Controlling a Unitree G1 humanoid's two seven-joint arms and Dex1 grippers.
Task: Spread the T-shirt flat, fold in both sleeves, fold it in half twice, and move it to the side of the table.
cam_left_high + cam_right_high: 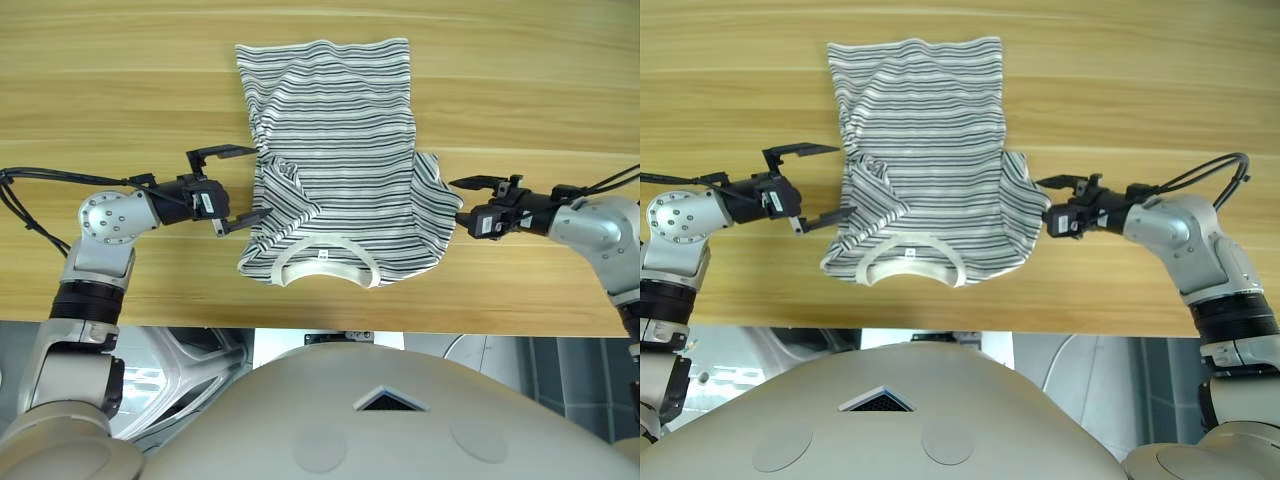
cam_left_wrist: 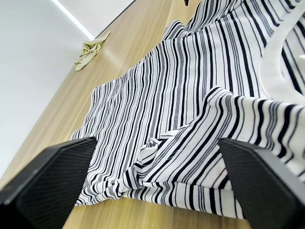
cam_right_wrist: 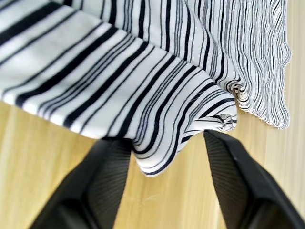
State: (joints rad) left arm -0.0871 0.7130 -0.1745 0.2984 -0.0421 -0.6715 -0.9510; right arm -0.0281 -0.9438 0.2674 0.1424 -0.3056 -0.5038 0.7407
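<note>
The left arm and right arm have silver-grey housings with rounded joint caps. The left cap carries small dark screws. Black collars separate the segments. Black cables loop off each forearm. The left gripper and right gripper are black, each with two angular fingers and finely ribbed pads.

Wooden table: one striped T-shirt lies flat at centre, collar toward the near edge, left sleeve apparently bunched inward.
</note>
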